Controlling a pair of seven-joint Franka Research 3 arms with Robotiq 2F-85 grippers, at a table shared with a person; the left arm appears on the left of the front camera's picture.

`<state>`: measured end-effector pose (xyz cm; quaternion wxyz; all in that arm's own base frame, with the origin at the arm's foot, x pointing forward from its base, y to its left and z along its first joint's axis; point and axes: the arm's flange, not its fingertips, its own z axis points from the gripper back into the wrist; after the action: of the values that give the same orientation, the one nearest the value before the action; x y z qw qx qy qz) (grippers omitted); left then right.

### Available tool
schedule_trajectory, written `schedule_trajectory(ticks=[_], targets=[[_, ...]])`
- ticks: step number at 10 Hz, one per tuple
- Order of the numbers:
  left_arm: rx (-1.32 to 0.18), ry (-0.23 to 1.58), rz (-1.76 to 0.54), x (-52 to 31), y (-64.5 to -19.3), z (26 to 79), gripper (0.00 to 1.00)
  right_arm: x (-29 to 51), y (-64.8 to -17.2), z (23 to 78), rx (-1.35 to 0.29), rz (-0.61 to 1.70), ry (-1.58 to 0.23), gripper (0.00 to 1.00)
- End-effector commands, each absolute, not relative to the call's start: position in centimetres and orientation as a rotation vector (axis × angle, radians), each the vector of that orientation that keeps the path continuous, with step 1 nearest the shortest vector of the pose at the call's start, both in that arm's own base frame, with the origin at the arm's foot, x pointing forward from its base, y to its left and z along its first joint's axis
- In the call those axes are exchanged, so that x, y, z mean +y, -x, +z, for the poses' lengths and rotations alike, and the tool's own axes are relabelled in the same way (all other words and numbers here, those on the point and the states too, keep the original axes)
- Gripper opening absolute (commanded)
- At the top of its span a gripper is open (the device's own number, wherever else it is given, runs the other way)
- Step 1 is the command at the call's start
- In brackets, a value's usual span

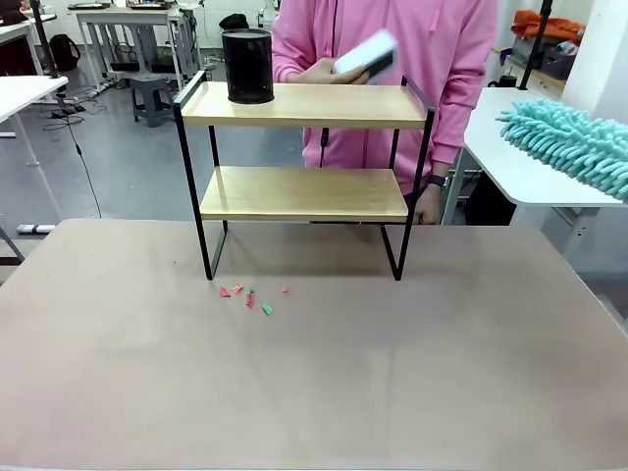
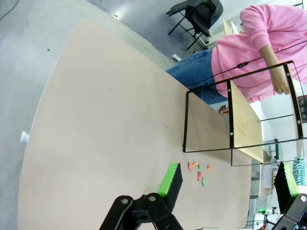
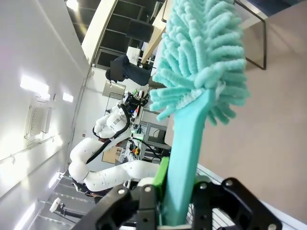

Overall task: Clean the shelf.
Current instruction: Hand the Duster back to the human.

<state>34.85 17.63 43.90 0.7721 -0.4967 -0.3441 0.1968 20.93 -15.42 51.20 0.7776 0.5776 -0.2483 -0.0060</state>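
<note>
Duster (image 3: 201,72) in tight right hand (image 3: 181,191)

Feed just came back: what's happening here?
The right gripper is shut on a teal duster, off to the right of the shelf. The left gripper is open above the table. The person's hand holds a white block over the top board, beside a black cup. Paper scraps lie before the shelf.

The person (image 1: 392,59) wears a pink long-sleeved top (image 1: 461,49), blue jeans (image 2: 192,72) and a dark wristwatch (image 1: 439,181). The left gripper (image 2: 228,167) is black, its links joined by round silvery pins, with bright green pads (image 2: 169,179) lining both fingers. The right gripper (image 3: 182,184) has the same black pinned links and a green pad.
</note>
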Motion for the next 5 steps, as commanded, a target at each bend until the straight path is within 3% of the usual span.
schedule_trajectory(ticks=[1, 5], targets=[[-0.743, 1.088, 0.432, 17.4, -34.8, 43.98, 1.0, -15.43, -20.63, 51.35, -0.533, -0.012, -1.259, 0.11], [-0.746, 1.076, 0.426, 17.63, -34.85, 43.9, 1.0, -15.42, -20.93, 51.2, -0.537, -0.013, -1.249, 0.11]])
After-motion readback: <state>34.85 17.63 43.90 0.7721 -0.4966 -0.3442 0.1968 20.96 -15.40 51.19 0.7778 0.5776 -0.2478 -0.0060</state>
